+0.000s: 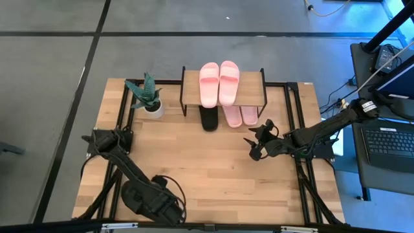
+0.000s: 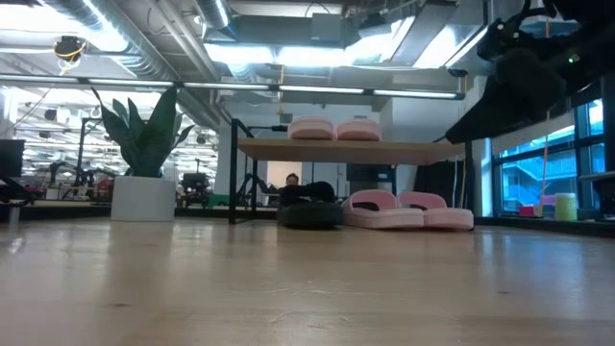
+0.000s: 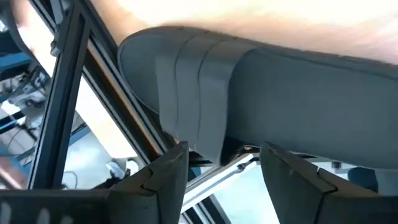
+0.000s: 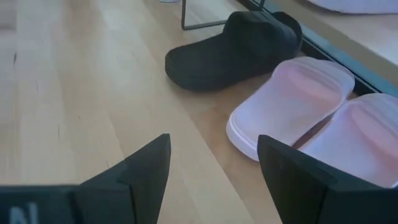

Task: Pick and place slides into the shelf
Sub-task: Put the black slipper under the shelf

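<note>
The shelf stands at the far middle of the table, its light top board carried on a thin black frame; one pale pink pair of slides lies side by side on that top board, heels toward the near edge; under the board, on the table, a second pink pair sits with its near ends poking out past the board's edge; just left of it lies a black slide, likewise half under the board; in the low view the black slide touches or nearly touches the pink pair, though whether a second black one lies behind it cannot be told. A potted plant stands near the shelf's left end.

The right end effector hovers over the table just in front of the shelf's right part, near the lower pink pair; its fingers stand wide apart and hold nothing, with the black slide and pink slides ahead of them.

The left end effector is folded back at the near left of the table, well apart from the shelf; its fingers are parted and hold nothing, and beyond them lies a dark grey slide.
</note>
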Controlling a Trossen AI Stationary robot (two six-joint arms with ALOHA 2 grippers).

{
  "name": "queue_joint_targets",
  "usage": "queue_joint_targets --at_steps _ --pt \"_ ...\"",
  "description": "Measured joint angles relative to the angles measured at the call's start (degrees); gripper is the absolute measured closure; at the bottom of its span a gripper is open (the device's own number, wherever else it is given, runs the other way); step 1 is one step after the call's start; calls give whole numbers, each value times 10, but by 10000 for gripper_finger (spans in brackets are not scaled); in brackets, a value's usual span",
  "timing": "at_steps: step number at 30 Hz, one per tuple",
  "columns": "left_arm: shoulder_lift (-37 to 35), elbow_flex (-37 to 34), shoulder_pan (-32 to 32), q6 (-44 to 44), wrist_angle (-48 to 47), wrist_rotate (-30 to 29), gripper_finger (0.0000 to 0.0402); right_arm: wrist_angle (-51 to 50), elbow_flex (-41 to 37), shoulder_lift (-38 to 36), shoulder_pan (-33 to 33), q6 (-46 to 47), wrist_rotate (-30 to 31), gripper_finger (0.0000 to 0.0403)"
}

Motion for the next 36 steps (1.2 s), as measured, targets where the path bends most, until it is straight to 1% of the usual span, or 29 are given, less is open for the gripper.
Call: queue_joint_targets --at_steps 4,10,15,20,23,33,36 --pt "0 -23 0 0 19 21 212 1 0 0 0 0 0 161" --pt "0 -62 0 4 71 22 212 1 0 0 0 0 0 161" --pt "0 -101 0 19 80 24 212 1 0 0 0 0 0 161" --pt "0 -137 0 25 85 64 212 3 0 0 0 0 0 161" --pt "0 -152 0 33 88 69 212 5 0 0 0 0 0 161" --pt "0 -160 0 21 102 45 212 6 0 0 0 0 0 161" --pt "0 -160 0 19 102 5 212 6 0 0 0 0 0 161"
